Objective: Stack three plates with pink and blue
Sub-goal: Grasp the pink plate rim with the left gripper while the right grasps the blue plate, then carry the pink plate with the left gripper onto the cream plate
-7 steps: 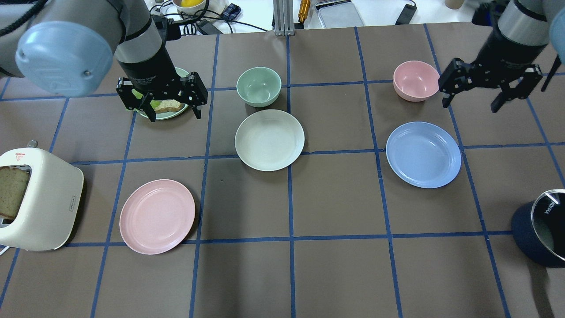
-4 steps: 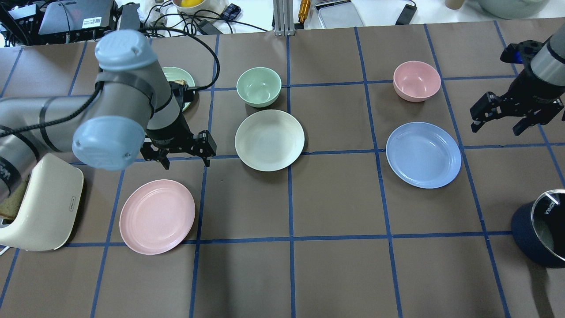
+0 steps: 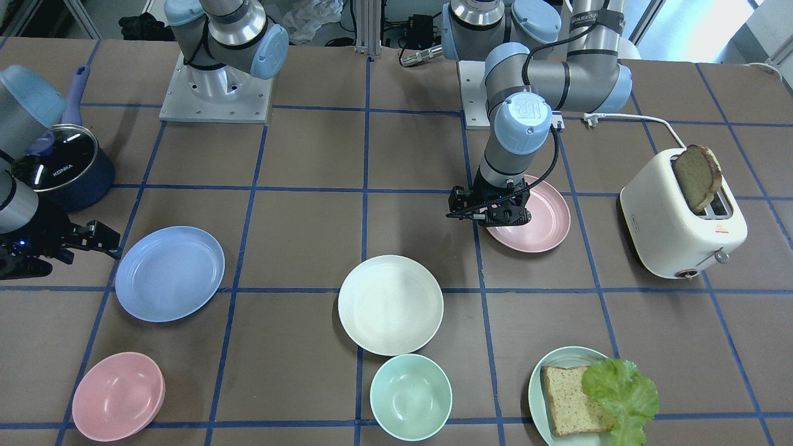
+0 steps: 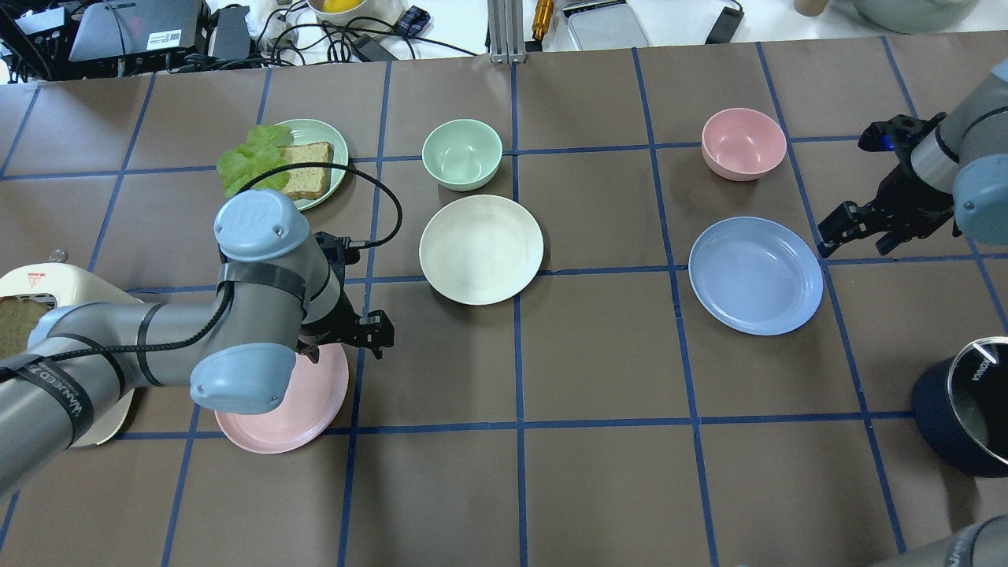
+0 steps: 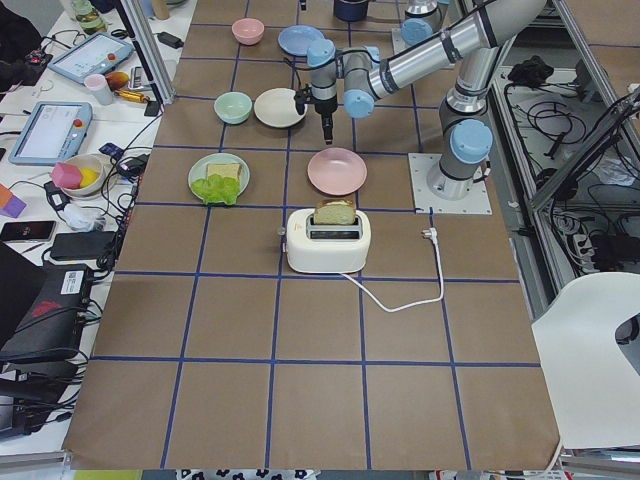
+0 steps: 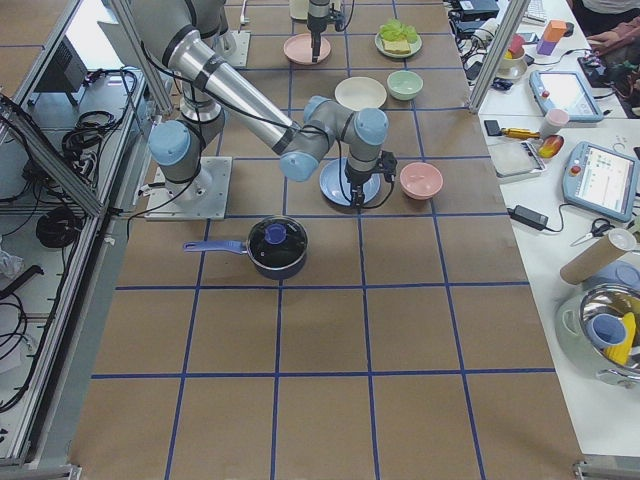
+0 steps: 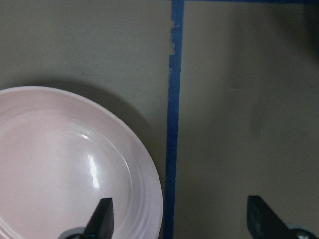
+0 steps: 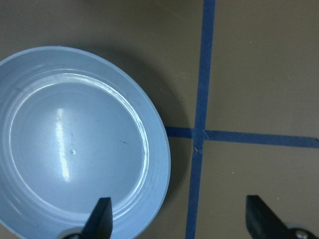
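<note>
At the left, the pink plate (image 4: 309, 403) is straddled at its rim by the left gripper (image 4: 348, 350), fingers spread wide, seemingly for an edge grasp. The white plate (image 4: 480, 250) is set centrally, untouched. The blue plate (image 4: 754, 276) is straddled likewise by the right gripper (image 4: 857, 239), fingers equally spread.

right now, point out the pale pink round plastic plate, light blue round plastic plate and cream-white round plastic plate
pale pink round plastic plate (image 3: 546, 218): front-facing view, bare floor
light blue round plastic plate (image 4: 756, 276): overhead view, centre
cream-white round plastic plate (image 4: 481, 250): overhead view, centre
</note>
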Robot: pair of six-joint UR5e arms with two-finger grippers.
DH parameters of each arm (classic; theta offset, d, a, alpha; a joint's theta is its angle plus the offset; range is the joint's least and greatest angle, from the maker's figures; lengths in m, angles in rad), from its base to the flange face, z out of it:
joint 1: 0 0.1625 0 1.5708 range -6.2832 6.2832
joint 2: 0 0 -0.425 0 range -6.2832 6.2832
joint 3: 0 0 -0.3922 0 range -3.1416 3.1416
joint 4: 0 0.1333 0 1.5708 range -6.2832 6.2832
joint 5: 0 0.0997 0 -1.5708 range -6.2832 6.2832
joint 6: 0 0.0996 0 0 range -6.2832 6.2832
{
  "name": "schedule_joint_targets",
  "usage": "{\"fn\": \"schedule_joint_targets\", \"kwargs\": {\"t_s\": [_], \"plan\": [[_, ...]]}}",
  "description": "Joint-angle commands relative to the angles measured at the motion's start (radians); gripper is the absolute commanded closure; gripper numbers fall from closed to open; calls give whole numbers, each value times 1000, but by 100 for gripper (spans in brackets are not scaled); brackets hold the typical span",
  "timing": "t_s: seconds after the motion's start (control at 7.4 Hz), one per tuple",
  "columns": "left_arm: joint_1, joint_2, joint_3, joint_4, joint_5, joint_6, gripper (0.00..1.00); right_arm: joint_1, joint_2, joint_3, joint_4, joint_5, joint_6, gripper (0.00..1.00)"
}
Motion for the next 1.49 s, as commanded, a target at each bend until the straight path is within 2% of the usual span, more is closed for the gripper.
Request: {"fn": "schedule_joint_targets", "kwargs": {"t_s": [0.0,0.14,0.27,0.41,0.68,0.81,1.08,1.22,1.35], "plan": [[0,-43,-30,66,20,0,63,-5,87,7,-99,23,0,5],[0,-45,-29,69,20,0,90,-6,119,8,-129,27,3,5],[0,-43,-27,70,20,0,100,-6,123,16,-130,27,0,7],[0,-40,-23,81,20,-4,100,-6,121,20,-130,29,3,14],[-15,-34,24,69,33,-14,100,-6,121,19,-131,30,0,54],[-41,-46,83,61,50,-15,100,-6,126,11,-131,32,-2,60],[-131,-65,287,-132,63,-30,100,-4,117,10,-130,58,16,80],[-171,-95,412,-220,61,-79,100,-4,117,7,-127,99,18,83],[-208,-141,515,-254,52,-125,100,-4,109,-4,-117,101,18,85]]}}
